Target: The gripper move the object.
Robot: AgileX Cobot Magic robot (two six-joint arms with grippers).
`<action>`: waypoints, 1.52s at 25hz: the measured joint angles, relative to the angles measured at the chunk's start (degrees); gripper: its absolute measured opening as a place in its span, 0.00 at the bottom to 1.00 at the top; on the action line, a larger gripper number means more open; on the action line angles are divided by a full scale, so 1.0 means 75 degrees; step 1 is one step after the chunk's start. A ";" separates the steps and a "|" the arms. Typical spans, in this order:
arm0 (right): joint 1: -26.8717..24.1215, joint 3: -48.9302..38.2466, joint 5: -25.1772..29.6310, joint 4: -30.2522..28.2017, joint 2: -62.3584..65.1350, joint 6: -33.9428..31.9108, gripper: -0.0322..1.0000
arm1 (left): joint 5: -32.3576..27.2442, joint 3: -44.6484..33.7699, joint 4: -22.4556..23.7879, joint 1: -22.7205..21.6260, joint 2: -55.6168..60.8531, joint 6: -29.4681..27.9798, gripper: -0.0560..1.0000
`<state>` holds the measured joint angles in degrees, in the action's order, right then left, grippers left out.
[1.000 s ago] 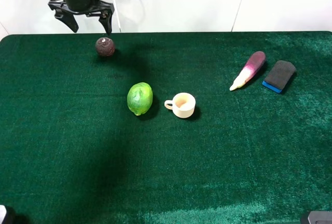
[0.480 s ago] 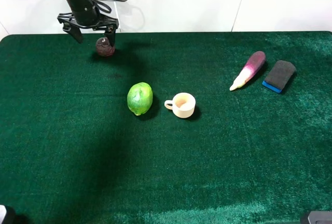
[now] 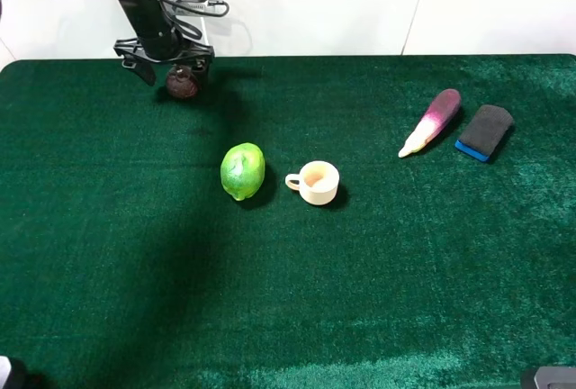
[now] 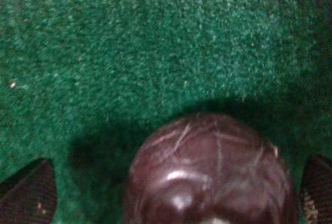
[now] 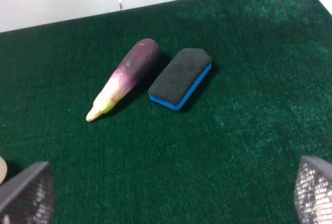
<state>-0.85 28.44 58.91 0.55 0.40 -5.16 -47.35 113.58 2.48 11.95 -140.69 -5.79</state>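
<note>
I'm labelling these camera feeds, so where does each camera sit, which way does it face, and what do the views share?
Exterior high: mounted high, looking down on the green table; shows the left arm, left gripper straddling the maroon fruit.
Left wrist: on that arm, facing down at the fruit between its fingertips.
Right wrist: on the right arm, facing the eggplant and eraser; right gripper fingertips show.
Shared: exterior sees the fruit with left wrist, eggplant and eraser with right.

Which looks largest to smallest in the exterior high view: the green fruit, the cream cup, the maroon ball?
1. green fruit, largest.
2. cream cup, a little smaller.
3. maroon ball, smallest; it lies farthest from the camera, partly hidden by the left gripper, so less sure.
</note>
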 joint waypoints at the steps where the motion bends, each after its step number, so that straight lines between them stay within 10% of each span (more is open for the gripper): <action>1: 0.0000 0.0000 0.0000 0.0000 0.0000 0.0000 0.70 | 0.0029 0.0000 0.0000 0.0015 -0.0016 0.0000 0.95; 15: 0.0000 0.0000 0.0000 0.0000 0.0000 0.0000 0.70 | 0.0137 0.0000 -0.0196 0.0053 -0.0092 0.0000 0.83; 20: 0.0000 0.0000 0.0000 0.0000 0.0000 0.0000 0.70 | 0.0013 0.0000 -0.0196 0.0053 -0.0092 -0.0006 0.63; 38: 0.0000 0.0000 0.0000 0.0000 0.0000 0.0000 0.70 | -0.0762 0.0578 -0.0165 0.0053 -0.0133 -0.0028 0.63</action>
<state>-0.85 28.44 58.91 0.55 0.40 -5.16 -53.06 117.92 1.24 12.34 -141.69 -6.00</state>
